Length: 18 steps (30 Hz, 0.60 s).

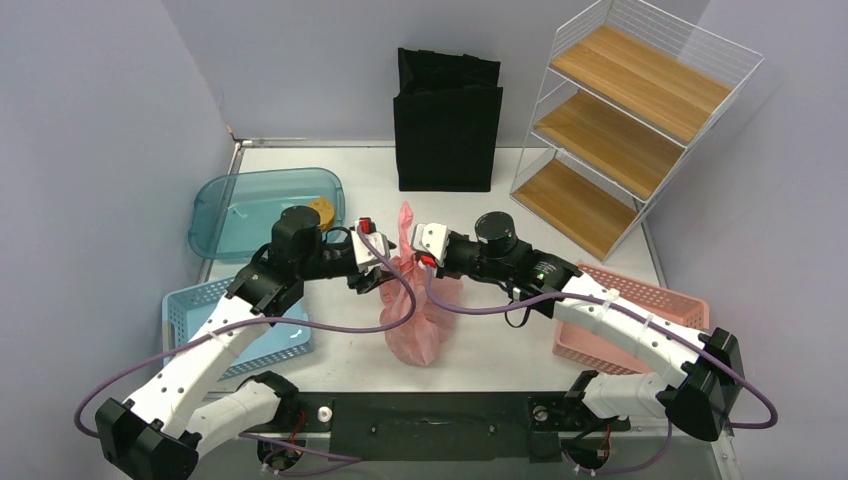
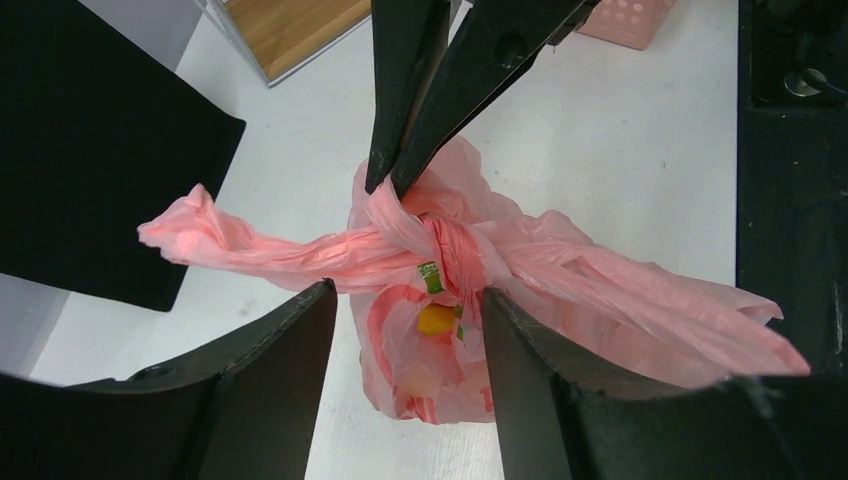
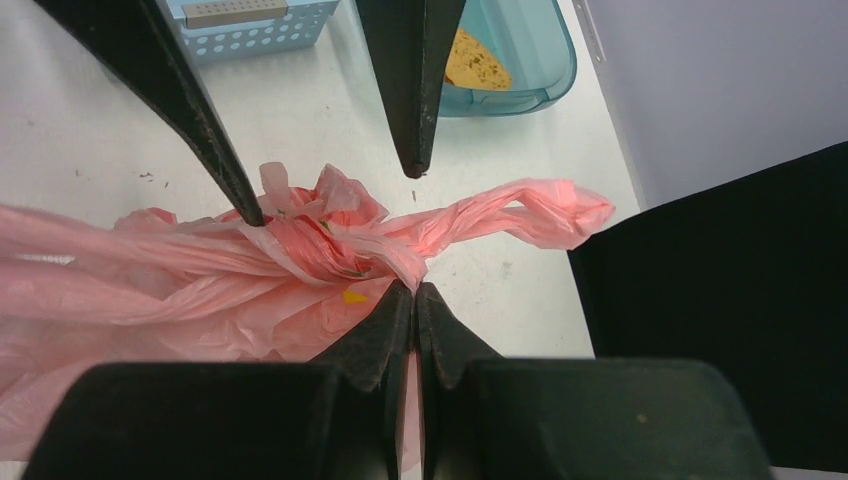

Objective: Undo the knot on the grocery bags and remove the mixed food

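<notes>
One pink grocery bag (image 1: 422, 325) lies at the table's middle, its handles tied in a twisted knot (image 2: 440, 245), which also shows in the right wrist view (image 3: 340, 250). A handle tail (image 2: 200, 232) sticks out sideways. My right gripper (image 3: 413, 290) is shut, pinching pink plastic at the knot; it also shows in the top view (image 1: 420, 262). My left gripper (image 2: 407, 295) is open, with a finger on each side of the bag just under the knot, not gripping; in the top view (image 1: 390, 276) it faces the right one. The mixed food is hidden; only yellow and green patches show through.
A black fabric tote (image 1: 446, 120) stands behind the bag. A white wire shelf (image 1: 625, 120) stands at the back right. A teal tray (image 1: 262, 205) and a blue basket (image 1: 200, 310) are on the left, a pink basket (image 1: 660, 300) on the right.
</notes>
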Tool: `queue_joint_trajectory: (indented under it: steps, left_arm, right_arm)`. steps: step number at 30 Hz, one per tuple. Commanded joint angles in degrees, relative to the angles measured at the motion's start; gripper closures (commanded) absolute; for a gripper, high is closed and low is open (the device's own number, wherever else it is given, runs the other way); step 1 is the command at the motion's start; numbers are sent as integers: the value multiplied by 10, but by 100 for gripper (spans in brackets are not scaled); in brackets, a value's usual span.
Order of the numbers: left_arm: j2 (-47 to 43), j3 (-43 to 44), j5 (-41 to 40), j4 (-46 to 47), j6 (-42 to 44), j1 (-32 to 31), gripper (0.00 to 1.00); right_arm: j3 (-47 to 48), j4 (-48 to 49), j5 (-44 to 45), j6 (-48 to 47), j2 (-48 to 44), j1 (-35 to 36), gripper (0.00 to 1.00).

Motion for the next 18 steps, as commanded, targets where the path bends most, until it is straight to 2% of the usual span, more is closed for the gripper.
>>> queue_joint_trajectory:
  steps: [1, 3, 8, 13, 16, 18]
  left_arm:
    - [6, 20, -8, 21, 14, -13, 43]
    - [6, 14, -9, 21, 16, -20, 38]
    - [17, 16, 3, 25, 3, -34, 37]
    - [23, 9, 28, 24, -31, -34, 26]
    - [27, 6, 56, 6, -41, -35, 26]
    - [30, 5, 70, -8, -35, -35, 30]
  right_arm:
    - [-3, 38, -15, -3, -22, 2, 100]
    - [-4, 39, -14, -1, -25, 1, 100]
    - [-7, 41, -11, 1, -28, 1, 100]
    - [-10, 44, -10, 4, -28, -4, 100]
    - [-11, 44, -9, 7, -31, -8, 100]
    - [-12, 44, -8, 7, -31, -11, 100]
